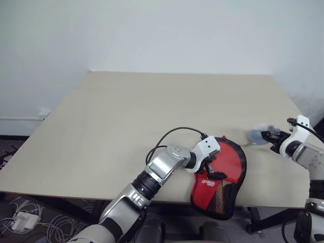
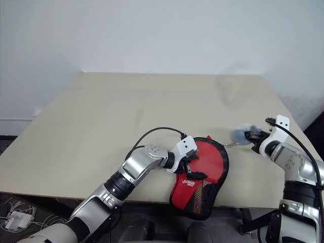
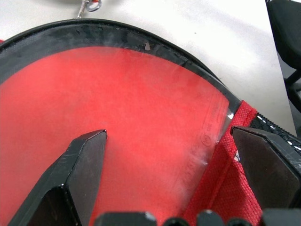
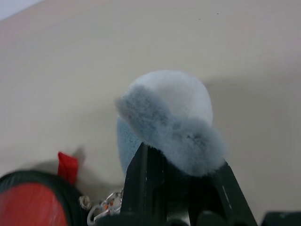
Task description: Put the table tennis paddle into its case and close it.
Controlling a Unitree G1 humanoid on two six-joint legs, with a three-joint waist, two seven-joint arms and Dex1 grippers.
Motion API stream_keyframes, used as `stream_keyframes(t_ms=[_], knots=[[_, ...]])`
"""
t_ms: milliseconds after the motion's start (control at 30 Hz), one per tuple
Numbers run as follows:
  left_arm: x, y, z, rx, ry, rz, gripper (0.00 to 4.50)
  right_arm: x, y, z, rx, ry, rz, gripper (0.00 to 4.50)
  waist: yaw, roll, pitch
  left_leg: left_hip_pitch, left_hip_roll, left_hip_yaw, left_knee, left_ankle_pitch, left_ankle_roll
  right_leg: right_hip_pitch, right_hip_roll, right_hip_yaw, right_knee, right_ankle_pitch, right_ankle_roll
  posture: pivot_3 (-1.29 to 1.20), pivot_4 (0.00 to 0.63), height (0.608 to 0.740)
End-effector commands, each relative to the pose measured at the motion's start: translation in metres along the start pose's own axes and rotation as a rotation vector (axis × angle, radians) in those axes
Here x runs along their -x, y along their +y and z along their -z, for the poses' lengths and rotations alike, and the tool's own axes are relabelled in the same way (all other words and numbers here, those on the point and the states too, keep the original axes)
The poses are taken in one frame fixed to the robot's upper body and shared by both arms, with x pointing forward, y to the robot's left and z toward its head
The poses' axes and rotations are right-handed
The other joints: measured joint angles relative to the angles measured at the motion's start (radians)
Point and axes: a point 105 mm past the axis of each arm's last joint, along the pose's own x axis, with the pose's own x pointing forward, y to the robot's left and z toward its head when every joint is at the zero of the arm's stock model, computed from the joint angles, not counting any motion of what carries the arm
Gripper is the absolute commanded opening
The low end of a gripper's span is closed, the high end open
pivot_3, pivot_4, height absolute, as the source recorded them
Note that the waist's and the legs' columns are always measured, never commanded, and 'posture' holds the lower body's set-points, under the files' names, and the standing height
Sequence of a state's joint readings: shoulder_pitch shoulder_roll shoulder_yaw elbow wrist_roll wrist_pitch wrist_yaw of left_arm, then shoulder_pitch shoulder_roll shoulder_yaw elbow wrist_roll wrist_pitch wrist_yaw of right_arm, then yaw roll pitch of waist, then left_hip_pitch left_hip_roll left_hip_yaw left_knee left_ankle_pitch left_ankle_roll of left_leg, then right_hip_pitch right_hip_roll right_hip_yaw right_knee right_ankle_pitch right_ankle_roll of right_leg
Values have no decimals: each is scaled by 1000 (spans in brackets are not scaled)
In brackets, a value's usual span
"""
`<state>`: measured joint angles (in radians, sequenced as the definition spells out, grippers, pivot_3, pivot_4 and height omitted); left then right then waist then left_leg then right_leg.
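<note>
The case [image 1: 230, 167], red with black trim, lies flat near the table's front edge, its narrow end hanging past that edge. My left gripper [image 3: 168, 134] rests on it, open, one finger [image 3: 80, 165] on the clear panel and the other by the red fabric edge [image 3: 235, 165]. Under the panel lies a smooth red face, apparently the table tennis paddle [image 3: 131, 103]; its handle is hidden. Right of the case, my right gripper [image 4: 181, 165] is shut on a fluffy pale grey ball [image 4: 169, 117]. A small chain [image 4: 101, 212] links the ball to the case.
The tan table [image 1: 152, 111] stretches wide and bare behind and to the left of the case. Its front edge runs just below my left forearm. Cables and a white power adapter [image 1: 23, 220] lie on the floor at the lower left.
</note>
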<state>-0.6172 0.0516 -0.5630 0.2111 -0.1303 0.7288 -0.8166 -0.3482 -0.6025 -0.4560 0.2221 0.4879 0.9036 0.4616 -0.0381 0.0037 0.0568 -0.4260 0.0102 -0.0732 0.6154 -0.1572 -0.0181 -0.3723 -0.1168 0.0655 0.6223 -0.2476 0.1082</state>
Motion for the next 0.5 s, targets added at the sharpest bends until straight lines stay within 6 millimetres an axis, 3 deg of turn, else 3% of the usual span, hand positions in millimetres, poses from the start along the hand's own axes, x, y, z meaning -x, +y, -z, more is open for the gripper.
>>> stream_keyframes(t_ms=[33,133,500], knots=[[-5,-3,50,128,169,18,4500,31,-8,-27,37,-106,-12,117,3,0,0,0,0,0,0,0,0,0,0,0,0,0,0,0,0,740],[-5,-4,51,125,171,19,4500,51,0,-16,65,-66,-94,117,10,0,-1,0,0,0,0,-1,0,0,0,0,0,0,0,0,0,740],[-5,-5,51,130,173,25,4500,92,12,23,74,46,-218,87,17,-4,-11,0,0,1,4,-6,-3,-1,-2,0,-2,-1,1,0,0,740]])
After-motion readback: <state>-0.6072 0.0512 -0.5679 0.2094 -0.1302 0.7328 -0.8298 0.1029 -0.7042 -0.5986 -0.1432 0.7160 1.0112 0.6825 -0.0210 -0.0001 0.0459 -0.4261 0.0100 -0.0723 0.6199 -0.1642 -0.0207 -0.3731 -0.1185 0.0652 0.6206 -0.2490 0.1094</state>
